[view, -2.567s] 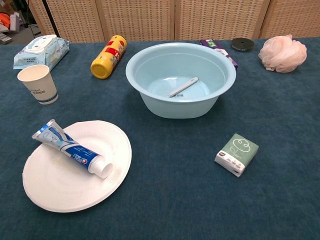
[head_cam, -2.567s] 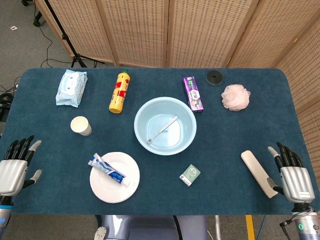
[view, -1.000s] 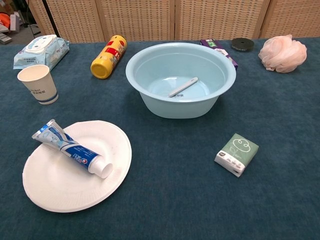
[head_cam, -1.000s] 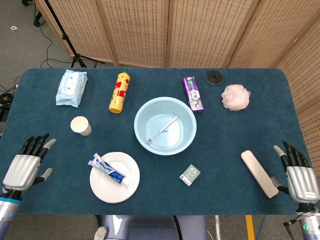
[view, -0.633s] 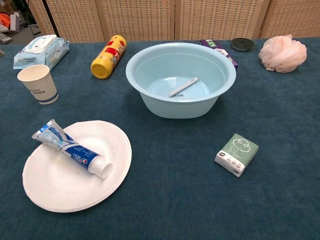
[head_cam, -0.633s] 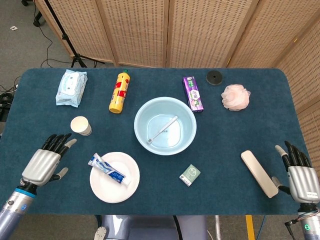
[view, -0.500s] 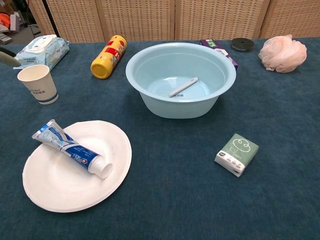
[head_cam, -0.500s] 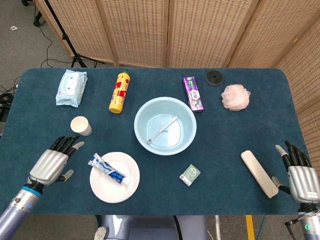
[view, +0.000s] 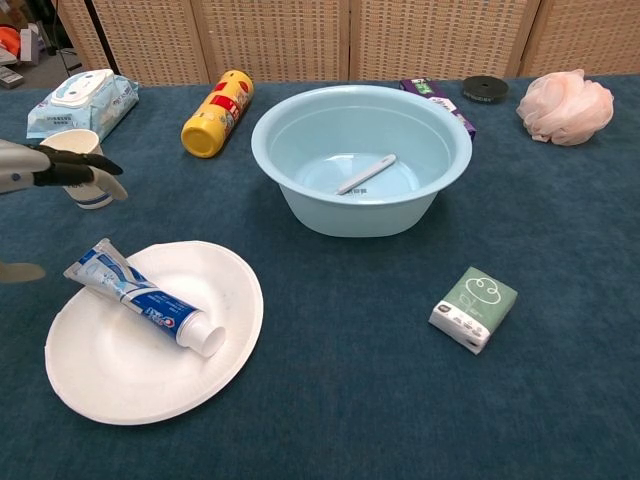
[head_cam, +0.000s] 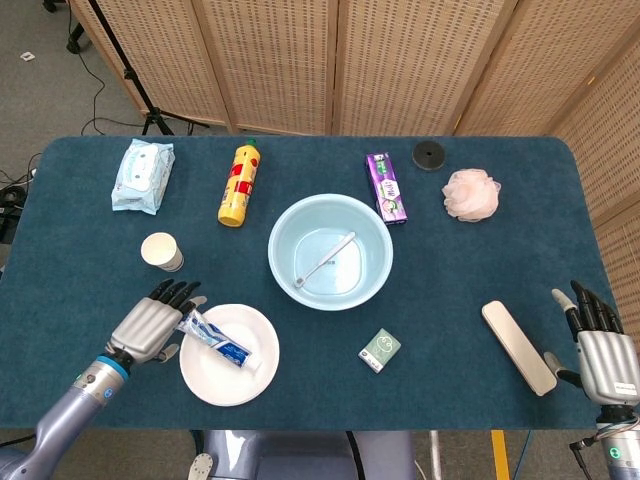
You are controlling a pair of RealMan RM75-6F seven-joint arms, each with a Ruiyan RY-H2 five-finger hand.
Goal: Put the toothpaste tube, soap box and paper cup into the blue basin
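Two hands empty | left hand (head_cam: 150, 327) fingers spread above toothpaste tube (head_cam: 215, 339) | right hand (head_cam: 603, 360) fingers extended

Woven folding screens (head_cam: 330, 60) behind a blue-clothed table (head_cam: 480, 400), grey floor (head_cam: 40, 90).

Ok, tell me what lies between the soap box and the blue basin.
Nothing: in both the chest and head views only bare blue tablecloth separates the soap box from the blue basin.

The left robot hand (head_cam: 152, 327) is held empty near the desk's front-left, fingers extended; the right robot hand (head_cam: 598, 352) is held empty, fingers apart, at the front-right corner.
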